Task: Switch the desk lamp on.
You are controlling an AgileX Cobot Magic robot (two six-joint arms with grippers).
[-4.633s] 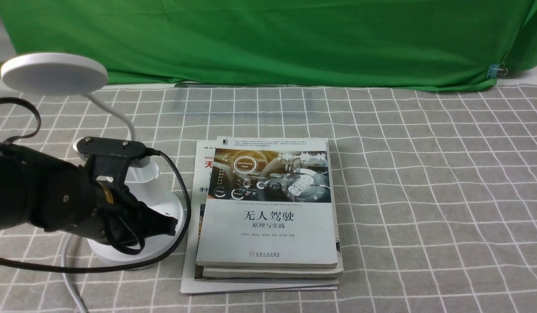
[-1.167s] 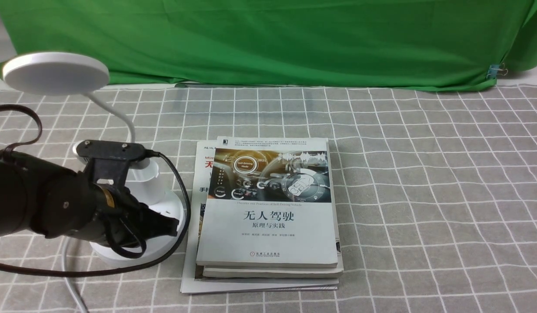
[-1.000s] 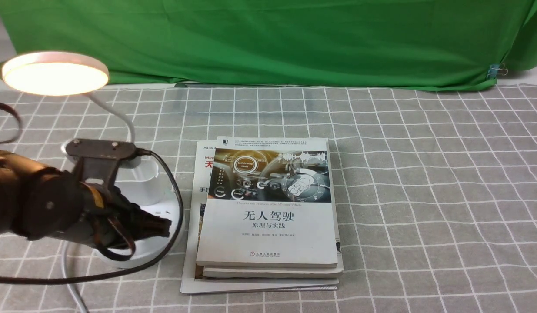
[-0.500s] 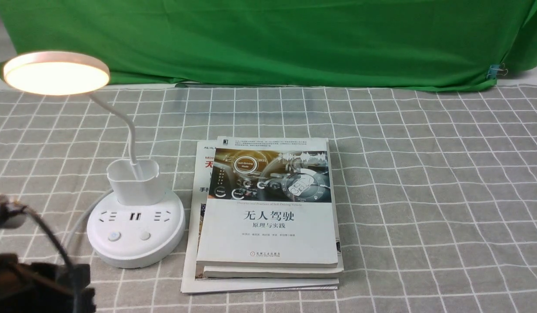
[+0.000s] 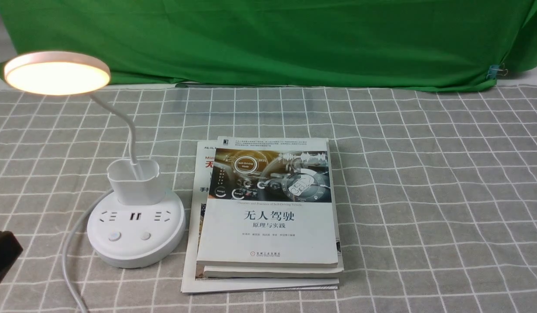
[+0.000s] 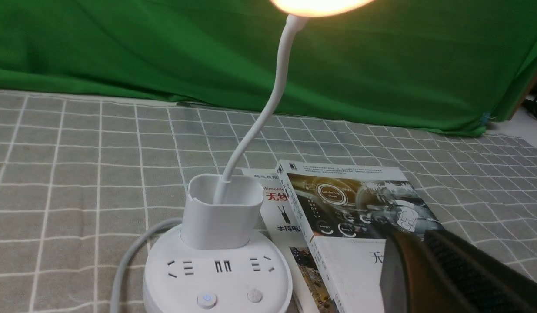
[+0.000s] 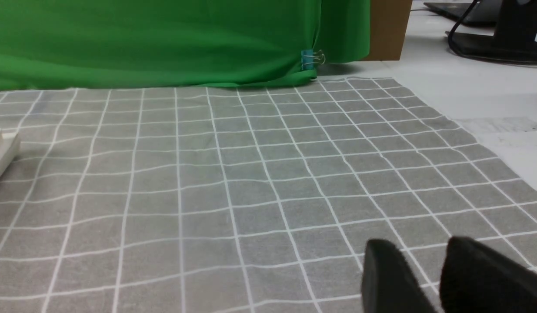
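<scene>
While lit, the desk lamp [image 5: 135,226] stands upright.

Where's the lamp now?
In the front view the lamp stands lit at the table's left, its base right beside the books.

We see left claw [image 6: 446,269]: dark, matte, wedge-shaped finger with ribbed pad. Right claw [image 7: 425,278]: two black rounded fingers, small gap between. No markings or cables visible.
</scene>
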